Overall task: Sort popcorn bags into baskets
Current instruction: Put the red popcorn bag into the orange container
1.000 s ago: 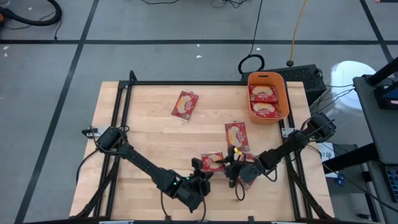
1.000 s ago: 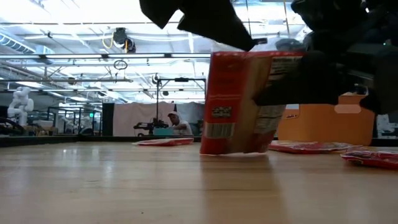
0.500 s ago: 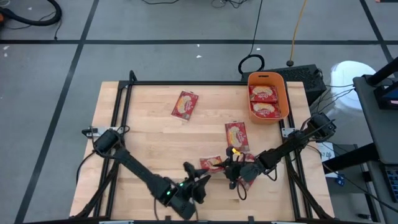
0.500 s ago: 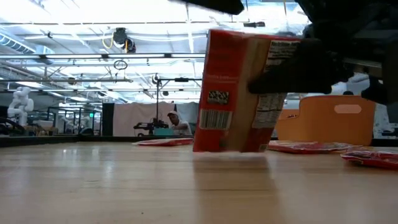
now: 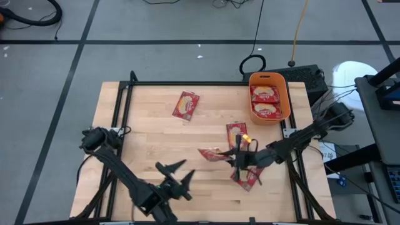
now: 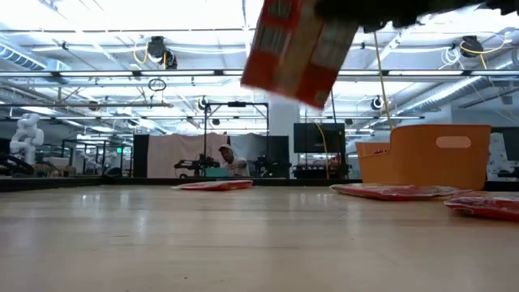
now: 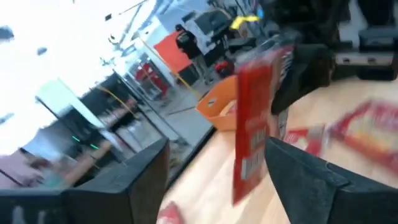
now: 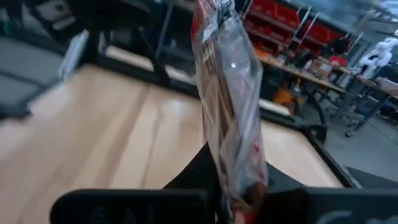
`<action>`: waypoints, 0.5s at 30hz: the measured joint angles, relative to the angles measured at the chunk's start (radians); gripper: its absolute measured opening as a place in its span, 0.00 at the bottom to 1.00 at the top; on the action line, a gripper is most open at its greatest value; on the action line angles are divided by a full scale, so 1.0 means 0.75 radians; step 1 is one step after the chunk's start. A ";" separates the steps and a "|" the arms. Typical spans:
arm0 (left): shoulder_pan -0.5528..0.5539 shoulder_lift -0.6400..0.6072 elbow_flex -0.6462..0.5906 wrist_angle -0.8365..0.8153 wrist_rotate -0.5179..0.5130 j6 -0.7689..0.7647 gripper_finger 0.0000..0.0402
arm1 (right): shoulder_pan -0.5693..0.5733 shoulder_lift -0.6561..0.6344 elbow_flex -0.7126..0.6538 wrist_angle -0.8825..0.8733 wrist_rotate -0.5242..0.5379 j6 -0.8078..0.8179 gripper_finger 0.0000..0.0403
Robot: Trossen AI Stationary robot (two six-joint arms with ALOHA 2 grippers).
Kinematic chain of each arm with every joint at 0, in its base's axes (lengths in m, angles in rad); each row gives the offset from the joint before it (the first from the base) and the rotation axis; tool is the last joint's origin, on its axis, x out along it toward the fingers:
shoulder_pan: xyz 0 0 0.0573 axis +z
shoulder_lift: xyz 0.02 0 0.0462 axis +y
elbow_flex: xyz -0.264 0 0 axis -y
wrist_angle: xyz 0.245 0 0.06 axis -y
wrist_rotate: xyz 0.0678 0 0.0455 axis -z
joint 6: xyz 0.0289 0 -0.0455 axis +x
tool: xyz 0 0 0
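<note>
Two arms work over the table (image 5: 144, 150). The left gripper (image 5: 177, 177) sits near the front edge, its fingers spread wide and holding nothing. One red bag (image 5: 185, 105) lies flat toward the back. In the middle, the right gripper (image 5: 236, 157) is closed tight on a bag (image 5: 212, 154) and holds it up off the wood. Two more bags lie just beside it, one behind (image 5: 236, 133) and one in front (image 5: 247, 178). At the back right, the orange bin (image 5: 284, 94) has two bags (image 5: 265, 102) inside.
</note>
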 joint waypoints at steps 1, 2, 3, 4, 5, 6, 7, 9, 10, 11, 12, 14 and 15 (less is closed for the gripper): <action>-0.003 -0.018 0.001 -0.124 -0.002 -0.182 0.64 | -0.005 -0.028 -0.012 0.018 -0.022 0.007 0.04; -0.003 -0.034 0.001 -0.265 -0.006 -0.374 0.62 | -0.006 -0.052 -0.027 0.046 -0.048 0.012 0.04; 0.001 -0.041 0.001 -0.394 -0.005 -0.539 0.61 | -0.006 -0.069 -0.043 0.092 -0.074 0.016 0.04; 0.003 -0.041 0.001 -0.496 -0.005 -0.680 0.59 | -0.006 -0.082 -0.060 0.146 -0.094 0.013 0.04; 0.005 -0.040 0.000 -0.588 0.000 -0.792 0.58 | -0.005 -0.095 -0.078 0.198 -0.097 0.002 0.04; 0.005 -0.039 0.000 -0.666 0.002 -0.882 0.56 | -0.005 -0.105 -0.098 0.249 -0.099 -0.007 0.04; 0.003 -0.039 -0.001 -0.722 0.005 -0.959 0.55 | -0.005 -0.113 -0.114 0.300 -0.099 -0.017 0.03; 0.000 -0.039 -0.001 -0.781 0.003 -1.072 0.53 | -0.005 -0.123 -0.148 0.408 -0.098 -0.034 0.03; 0.000 -0.039 -0.001 -0.786 0.003 -1.109 0.52 | -0.006 -0.125 -0.164 0.468 -0.098 -0.036 0.03; 0.002 -0.038 -0.001 -0.783 0.003 -1.138 0.51 | -0.006 -0.126 -0.179 0.532 -0.102 -0.036 0.03; 0.005 -0.038 -0.001 -0.774 0.000 -1.163 0.50 | -0.006 -0.126 -0.195 0.594 -0.111 -0.035 0.03; 0.007 -0.038 -0.001 -0.720 -0.005 -1.187 0.49 | -0.005 -0.126 -0.228 0.685 -0.164 -0.035 0.03; 0.007 -0.038 -0.001 -0.691 -0.006 -1.179 0.49 | -0.005 -0.126 -0.243 0.719 -0.194 -0.034 0.03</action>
